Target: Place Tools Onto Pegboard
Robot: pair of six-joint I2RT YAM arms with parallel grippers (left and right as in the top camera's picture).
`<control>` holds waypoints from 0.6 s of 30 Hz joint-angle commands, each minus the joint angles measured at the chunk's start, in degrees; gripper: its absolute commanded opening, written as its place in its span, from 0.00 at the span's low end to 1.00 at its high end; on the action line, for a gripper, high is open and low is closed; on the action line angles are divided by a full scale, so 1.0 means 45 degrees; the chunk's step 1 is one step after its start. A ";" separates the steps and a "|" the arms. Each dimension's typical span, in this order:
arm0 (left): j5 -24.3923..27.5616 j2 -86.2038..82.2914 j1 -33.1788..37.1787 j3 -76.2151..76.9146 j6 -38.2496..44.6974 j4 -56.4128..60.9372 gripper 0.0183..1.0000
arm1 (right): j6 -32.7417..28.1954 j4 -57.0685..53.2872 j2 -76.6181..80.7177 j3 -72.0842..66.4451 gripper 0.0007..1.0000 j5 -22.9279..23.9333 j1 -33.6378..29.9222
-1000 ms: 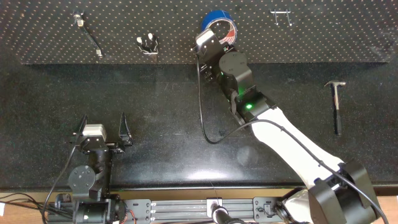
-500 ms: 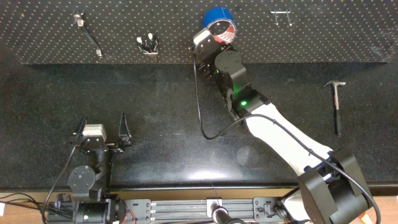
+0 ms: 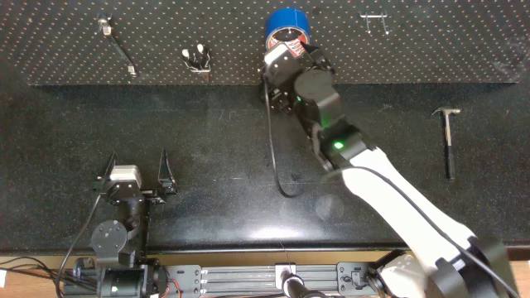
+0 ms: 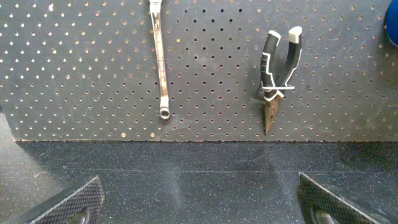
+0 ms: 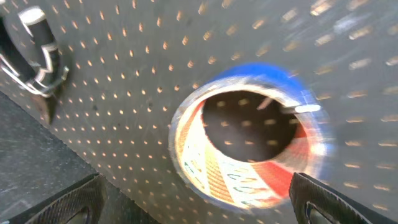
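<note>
Facing blue tape roll (image 5: 216, 167) against pegboard (image 5: 118, 99), right jaws released; left jaws released.

— What hangs on the pegboard (image 4: 93, 93)?
— A combination wrench (image 4: 159, 59), ring end down. At its three o'clock, well apart, is a pair of pliers (image 4: 277, 74) with black-and-white handles, hanging nose down on a hook (image 4: 278, 92).
— And past the pliers?
— At their one o'clock there's a blue sliver (image 4: 392, 22), cut off by the edge; possibly a tape roll.
— The left gripper (image 4: 199, 186)?
— Its fingers (image 4: 71, 200) are spread wide above the black speckled tabletop (image 4: 199, 162), touching nothing.
</note>
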 commanded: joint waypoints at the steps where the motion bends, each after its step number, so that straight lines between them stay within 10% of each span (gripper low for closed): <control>1: 0.0044 -0.0121 0.0063 -0.0019 -0.0204 -0.0092 1.00 | 0.0092 -0.1511 -0.2001 0.0087 0.96 -0.0073 -0.0199; 11: 0.0044 -0.0121 0.0063 -0.0019 -0.0204 -0.0087 1.00 | 0.0291 -0.4410 -0.4925 0.0087 0.97 -0.2079 -0.1977; 18: 0.0044 -0.0121 0.0063 -0.0019 -0.0204 -0.0092 1.00 | 0.2424 -0.4745 -0.6193 0.0117 0.97 -0.4221 -0.5853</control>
